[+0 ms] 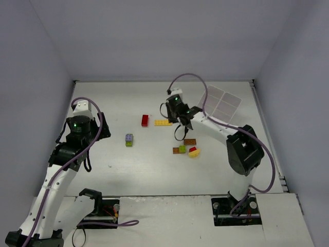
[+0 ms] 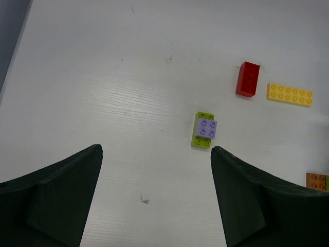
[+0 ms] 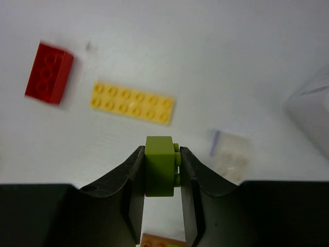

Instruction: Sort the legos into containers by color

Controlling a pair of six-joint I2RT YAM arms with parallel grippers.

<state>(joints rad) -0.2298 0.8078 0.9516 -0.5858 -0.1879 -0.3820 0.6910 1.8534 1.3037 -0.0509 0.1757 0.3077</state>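
Observation:
My right gripper [image 3: 160, 154] is shut on a lime green brick [image 3: 159, 165] and holds it above the table; in the top view it [image 1: 183, 125] hangs just right of the yellow plate [image 1: 163, 122]. Ahead of it lie a red brick [image 3: 49, 73], the yellow plate [image 3: 132, 102] and a pale white brick [image 3: 229, 156]. The white tray [image 1: 222, 103] stands at the back right. My left gripper [image 2: 156, 154] is open and empty, short of a lavender brick stacked on a lime one [image 2: 204, 129].
Near the middle lie a brown brick [image 1: 189, 141], a brown and lime pair [image 1: 179, 150] and a red-on-yellow pair [image 1: 194, 151]. The lavender-lime stack [image 1: 129, 139] sits left of them. Grey walls enclose the table.

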